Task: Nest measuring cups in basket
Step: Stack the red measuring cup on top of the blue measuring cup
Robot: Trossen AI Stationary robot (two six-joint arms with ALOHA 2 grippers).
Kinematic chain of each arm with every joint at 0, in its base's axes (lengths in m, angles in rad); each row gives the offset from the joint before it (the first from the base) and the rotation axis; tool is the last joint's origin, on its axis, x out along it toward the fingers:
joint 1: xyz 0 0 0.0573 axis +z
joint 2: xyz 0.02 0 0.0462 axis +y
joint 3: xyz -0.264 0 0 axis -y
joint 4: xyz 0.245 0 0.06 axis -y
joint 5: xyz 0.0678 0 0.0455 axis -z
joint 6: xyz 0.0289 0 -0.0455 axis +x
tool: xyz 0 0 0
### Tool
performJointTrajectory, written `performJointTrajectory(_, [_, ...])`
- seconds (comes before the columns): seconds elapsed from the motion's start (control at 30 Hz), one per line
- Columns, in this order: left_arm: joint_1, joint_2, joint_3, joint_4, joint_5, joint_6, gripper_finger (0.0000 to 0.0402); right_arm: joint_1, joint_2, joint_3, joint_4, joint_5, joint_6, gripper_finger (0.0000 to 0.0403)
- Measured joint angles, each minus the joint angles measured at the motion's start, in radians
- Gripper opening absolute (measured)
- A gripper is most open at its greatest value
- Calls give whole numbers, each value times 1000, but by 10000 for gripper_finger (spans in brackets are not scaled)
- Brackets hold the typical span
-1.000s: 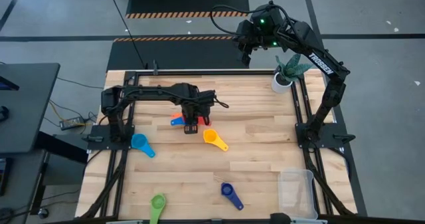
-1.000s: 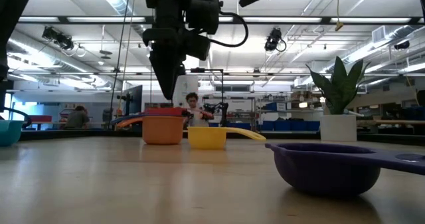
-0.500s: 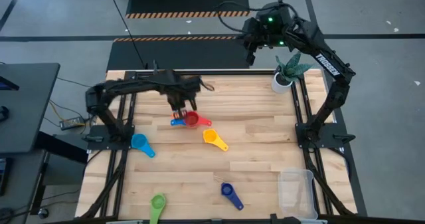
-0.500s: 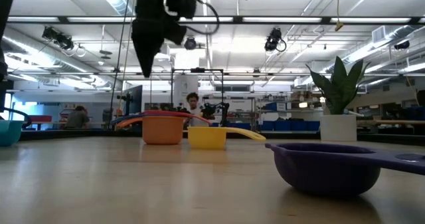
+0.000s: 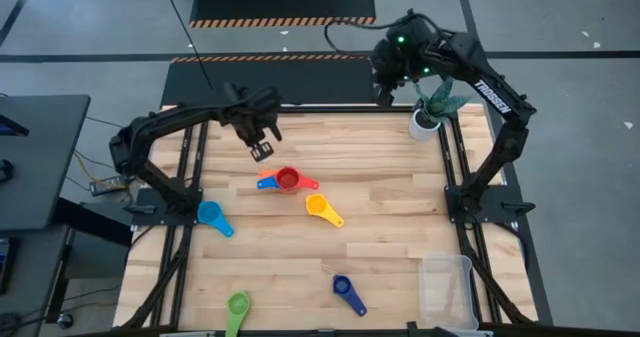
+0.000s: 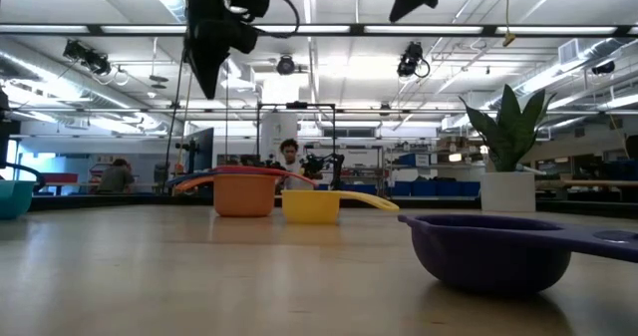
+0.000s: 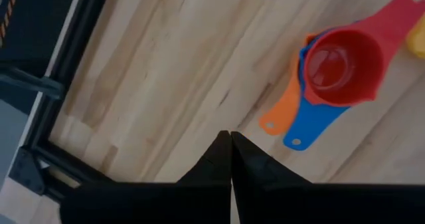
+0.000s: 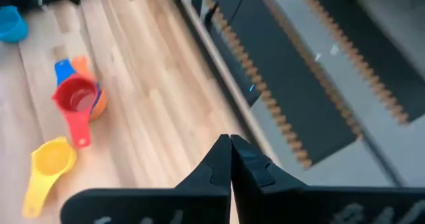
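Both pincers closed and empty above the tabletop.

Left pincer hangs just beside and above the red cup stacked on orange and blue cups; the yellow cup lies beyond. Right pincer hovers beside the plant pot, well apart from the basket.

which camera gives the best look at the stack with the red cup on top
The left wrist view: the red cup is at its upper right, sitting in blue and orange cups. The high view shows it small, the right wrist view farther off, the low view only side-on.
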Motion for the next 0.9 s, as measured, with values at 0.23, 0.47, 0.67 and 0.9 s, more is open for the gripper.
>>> performJointTrajectory(0.23, [74,-29,-219,146,149,118,1,32,0,-144,31,-6,95,2])
performJointTrajectory(0.47, [113,-35,-465,387,271,274,1,67,0,-311,194,-89,186,1])
performJointTrajectory(0.67, [114,-36,-576,572,267,378,1,107,0,-495,376,-109,288,0])
performJointTrajectory(0.9, [111,-35,-681,749,269,382,0,166,0,-710,621,-48,428,0])
